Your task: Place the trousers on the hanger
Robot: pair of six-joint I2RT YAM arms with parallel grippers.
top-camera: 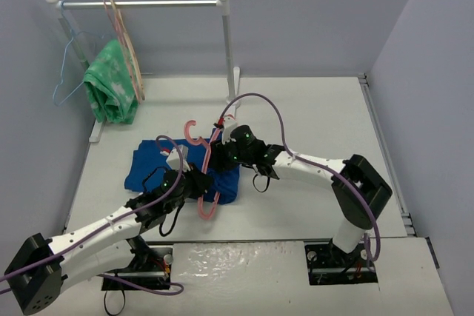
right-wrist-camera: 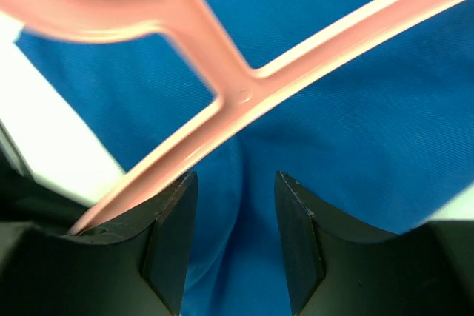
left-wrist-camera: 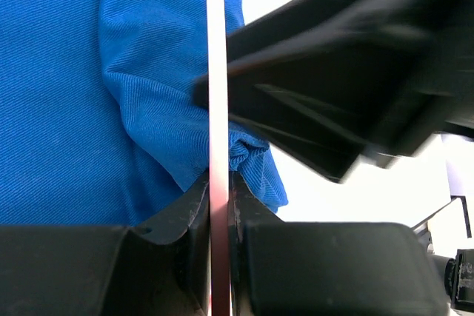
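The royal-blue trousers (top-camera: 150, 165) lie crumpled on the table between the two arms. The pink hanger (top-camera: 207, 206) lies tilted over their right part, with its hook on the left side. My left gripper (top-camera: 200, 185) is shut on a thin bar of the hanger (left-wrist-camera: 216, 72), with the trousers (left-wrist-camera: 81, 109) just beyond it. My right gripper (top-camera: 224, 157) is open right above the trousers (right-wrist-camera: 355, 116). The hanger's neck (right-wrist-camera: 248, 83) crosses just past its fingertips and touches the left finger (right-wrist-camera: 172, 234). Nothing is between its jaws but cloth below.
A white clothes rail (top-camera: 148, 4) stands at the back left. It carries a green patterned cloth (top-camera: 111, 83), a thin light-blue wire hanger (top-camera: 68, 64) and beige hangers (top-camera: 127, 49). Grey walls close in the table on the left, right and far sides.
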